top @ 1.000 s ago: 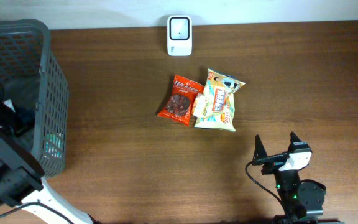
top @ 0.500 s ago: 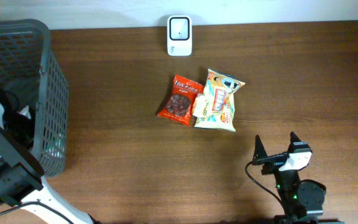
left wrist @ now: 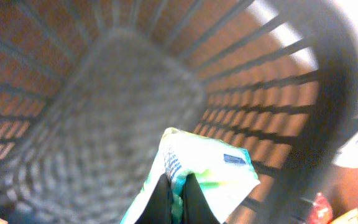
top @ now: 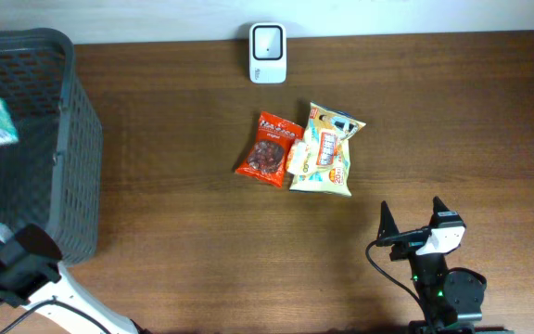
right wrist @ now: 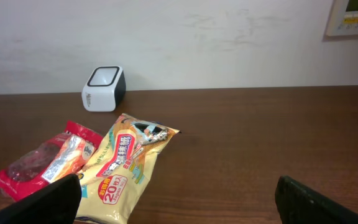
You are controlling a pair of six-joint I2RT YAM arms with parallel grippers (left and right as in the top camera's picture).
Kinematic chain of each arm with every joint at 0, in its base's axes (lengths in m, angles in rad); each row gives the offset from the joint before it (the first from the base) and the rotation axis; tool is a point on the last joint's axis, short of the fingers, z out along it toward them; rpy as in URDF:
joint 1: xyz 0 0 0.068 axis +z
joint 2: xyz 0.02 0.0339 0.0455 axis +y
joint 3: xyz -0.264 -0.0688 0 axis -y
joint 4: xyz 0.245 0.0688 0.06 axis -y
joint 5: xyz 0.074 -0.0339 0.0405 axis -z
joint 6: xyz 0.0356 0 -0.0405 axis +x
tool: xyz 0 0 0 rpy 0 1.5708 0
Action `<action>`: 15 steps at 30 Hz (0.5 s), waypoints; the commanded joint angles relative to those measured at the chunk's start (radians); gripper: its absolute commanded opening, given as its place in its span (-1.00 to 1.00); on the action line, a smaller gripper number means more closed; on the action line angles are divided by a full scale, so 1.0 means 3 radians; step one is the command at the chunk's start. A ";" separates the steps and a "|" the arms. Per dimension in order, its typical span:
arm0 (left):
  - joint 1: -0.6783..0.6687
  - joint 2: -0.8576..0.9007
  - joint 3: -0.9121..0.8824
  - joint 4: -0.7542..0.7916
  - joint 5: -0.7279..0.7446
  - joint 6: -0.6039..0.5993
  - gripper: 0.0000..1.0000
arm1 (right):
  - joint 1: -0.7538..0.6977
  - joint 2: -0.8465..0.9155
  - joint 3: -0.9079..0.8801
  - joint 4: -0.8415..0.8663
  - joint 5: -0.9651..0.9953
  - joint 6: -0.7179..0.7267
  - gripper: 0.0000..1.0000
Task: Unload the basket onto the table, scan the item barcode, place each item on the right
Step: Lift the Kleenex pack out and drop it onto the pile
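Packet (left wrist: 213, 171): crinkled glossy film, white and teal, clamped tight by the left hand (left wrist: 174, 198), jutting past its fingertips.
Basket (left wrist: 73, 124): dark plastic lattice, below and around that hand.
Right hand (top: 413, 223): fingers spread wide, empty, low over the smooth wooden table (top: 202, 241).

Count: 1 table (top: 202, 250), 1 mesh basket (top: 74, 139), 1 scanner (top: 268, 53), 3 snack packets, namely red packet (top: 269, 148), yellow packet (top: 327, 153) and green-and-white packet (left wrist: 210, 168), and 2 grippers, left gripper (left wrist: 178, 196) and right gripper (top: 412, 208).
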 commanded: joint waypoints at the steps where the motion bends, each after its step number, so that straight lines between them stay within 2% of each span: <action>1: -0.0127 -0.0184 0.0679 -0.0010 0.0764 -0.0191 -1.00 | 0.0028 -0.0019 -0.0027 -0.0003 -0.0019 -0.0023 0.97; 3: -0.0488 -0.0359 0.0738 -0.0009 0.1273 -0.0191 -1.00 | 0.0028 -0.0019 -0.0027 -0.0001 -0.0020 -0.0023 0.96; 6: -0.1109 -0.0389 0.0727 -0.0010 0.1328 -0.0127 -1.00 | 0.0028 -0.0019 -0.0027 -0.0001 -0.0019 -0.0023 0.97; 9: -0.1974 -0.0356 0.0497 -0.0009 0.0755 -0.0130 -1.00 | 0.0028 -0.0019 -0.0027 -0.0003 -0.0019 -0.0023 0.97; 11: -0.2665 -0.0298 0.0089 0.0037 0.0271 -0.0130 -1.00 | 0.0028 -0.0019 -0.0027 -0.0003 -0.0019 -0.0023 0.97; 14: -0.3255 -0.0200 -0.0483 0.0332 -0.0116 -0.0130 -1.00 | 0.0028 -0.0019 -0.0027 -0.0001 -0.0020 -0.0023 0.97; 15: -0.3546 -0.0100 -0.0855 0.0669 -0.0130 -0.0132 -1.00 | 0.0028 -0.0019 -0.0027 -0.0001 -0.0019 -0.0023 0.97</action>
